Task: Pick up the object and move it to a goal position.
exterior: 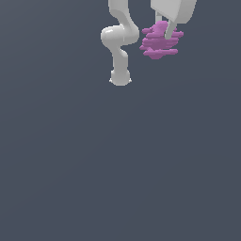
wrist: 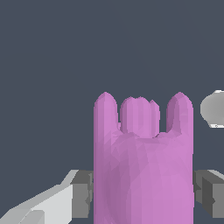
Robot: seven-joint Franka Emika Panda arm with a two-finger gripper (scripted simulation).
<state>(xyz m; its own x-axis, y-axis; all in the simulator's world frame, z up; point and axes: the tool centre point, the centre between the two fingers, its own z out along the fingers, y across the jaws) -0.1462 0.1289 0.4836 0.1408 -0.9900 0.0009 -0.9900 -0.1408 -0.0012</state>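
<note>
In the exterior view, you can see the white arm [exterior: 120, 44] near the top of the picture. It bends like a snake and ends in a round foot on the dark grey floor [exterior: 117, 164]. Just to the exterior view's right of it is the hand [exterior: 164, 29], coming down from the top edge. The pink object [exterior: 160, 42] sits between the hand's two thin fingers [exterior: 170, 29]. One finger crosses the front of the object. The object looks lumpy, with thin flat ridges sticking out to both sides. It looks to be held up off the floor.

In the wrist view, the pink object [wrist: 143, 166] fills the middle of the picture. It has several rounded bumps on its far end. A grey finger pad [wrist: 82, 194] touches one side of it, and another grey pad [wrist: 208, 192] sits close at the other side. So the hand [wrist: 144, 194] is closed about as wide as the object and is gripping it. You also see a pale round part of the arm [wrist: 214, 109] at the edge.
</note>
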